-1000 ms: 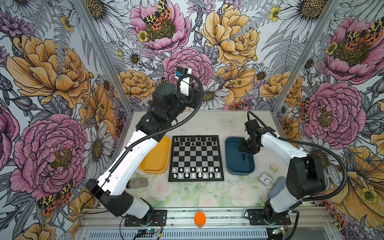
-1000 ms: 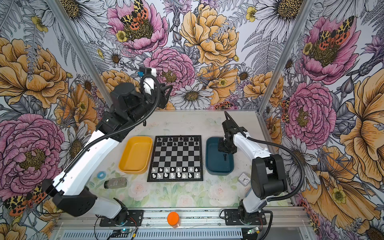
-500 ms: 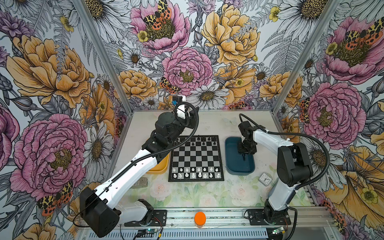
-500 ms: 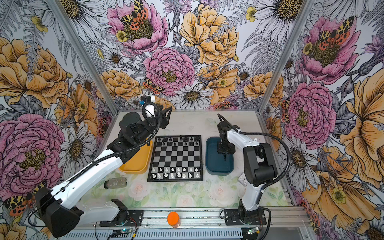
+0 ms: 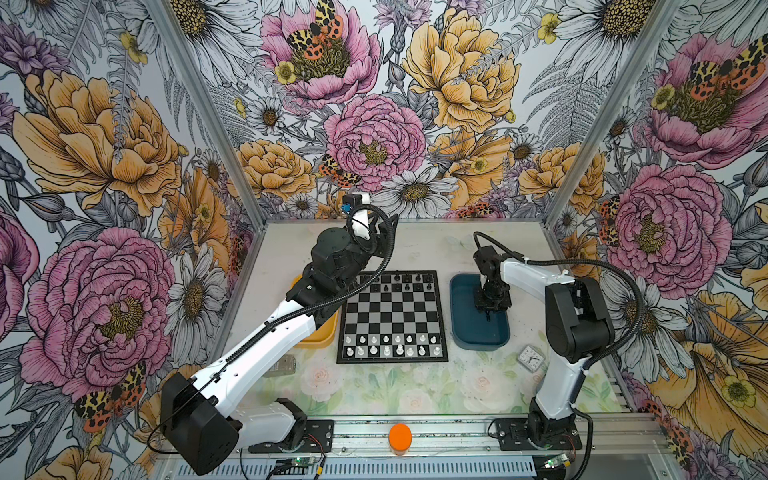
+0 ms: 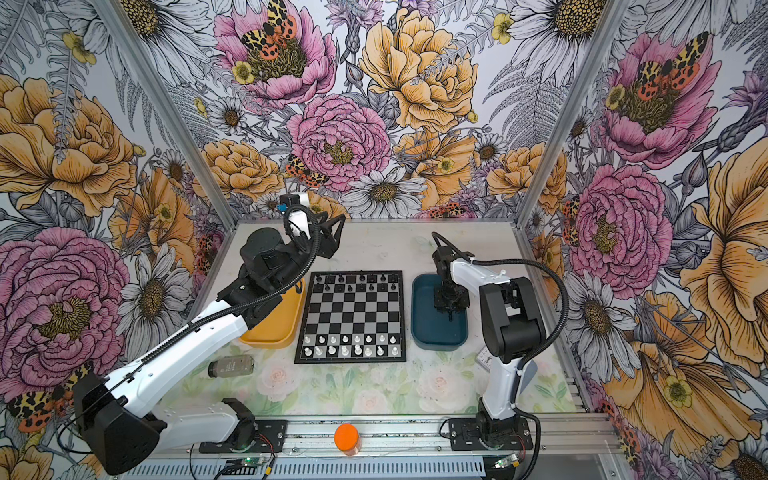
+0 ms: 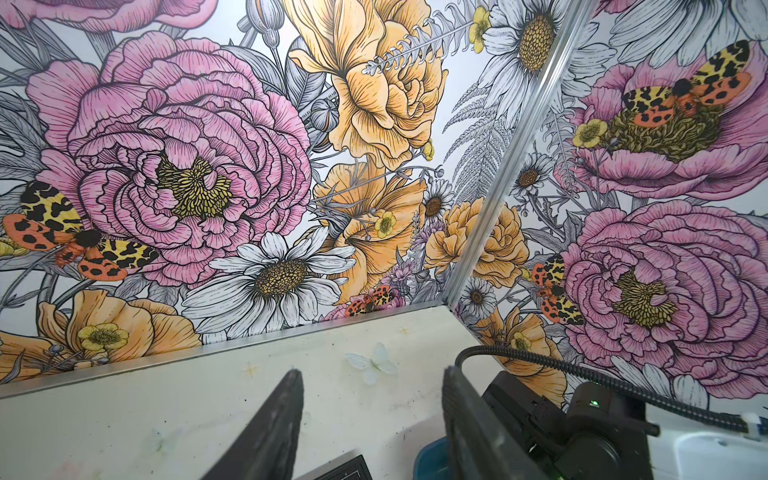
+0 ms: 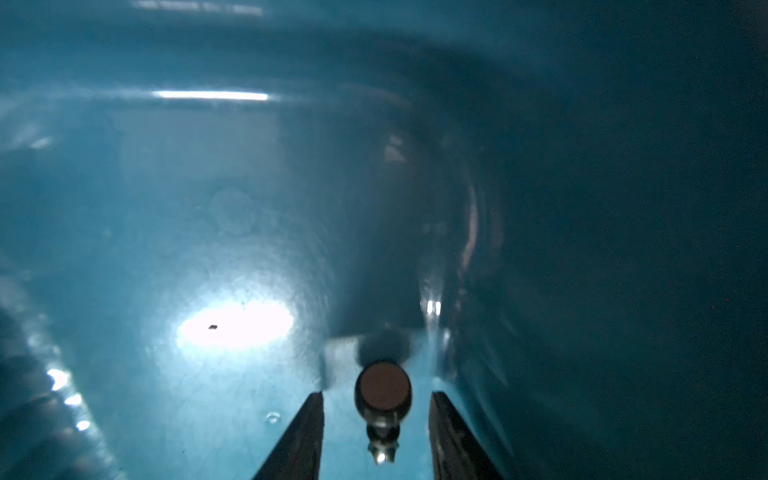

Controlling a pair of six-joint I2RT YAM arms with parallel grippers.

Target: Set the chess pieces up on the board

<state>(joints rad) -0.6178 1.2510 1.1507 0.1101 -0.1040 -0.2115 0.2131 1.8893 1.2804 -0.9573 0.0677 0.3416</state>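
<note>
In both top views the right gripper (image 5: pixel 490 311) reaches into the blue tray (image 5: pixel 478 336) just beside the board (image 5: pixel 392 316). The left gripper (image 6: pixel 332 232) hangs above the board's far corner.

In the left wrist view, its jaws stand wide and empty.

In the right wrist view, a toppled chess piece (image 8: pixel 382 395) lies between the right gripper's parted jaws, untouched. The grip should centre on its body so it does not roll away.

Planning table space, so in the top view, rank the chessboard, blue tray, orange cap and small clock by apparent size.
1. chessboard
2. blue tray
3. orange cap and small clock look alike; the cap sits nearer the camera, so no ranking between them.
</note>
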